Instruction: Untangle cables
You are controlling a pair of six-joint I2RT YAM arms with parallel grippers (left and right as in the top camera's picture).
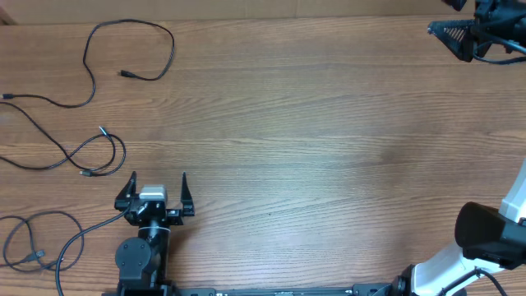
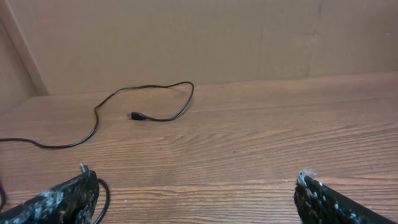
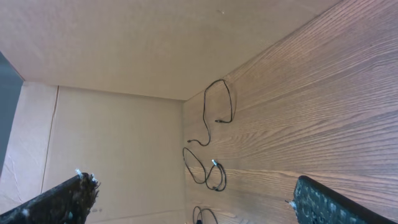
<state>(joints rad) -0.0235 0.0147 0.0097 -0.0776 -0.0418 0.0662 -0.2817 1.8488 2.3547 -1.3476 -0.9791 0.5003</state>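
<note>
Your left gripper [image 1: 158, 178] sits at the near left of the table [image 1: 312, 140], fingers spread wide and holding nothing. Your right gripper [image 1: 454, 38] is over the far right corner, fingers also spread and empty. The cables [image 1: 89, 78] all lie loose on the left side, well apart from the right gripper. The far strand [image 1: 171, 45] is looped. The middle strand [image 1: 122, 152] is just ahead-left of your left gripper. The near strand [image 1: 37, 256] is coiled by the left edge.
</note>
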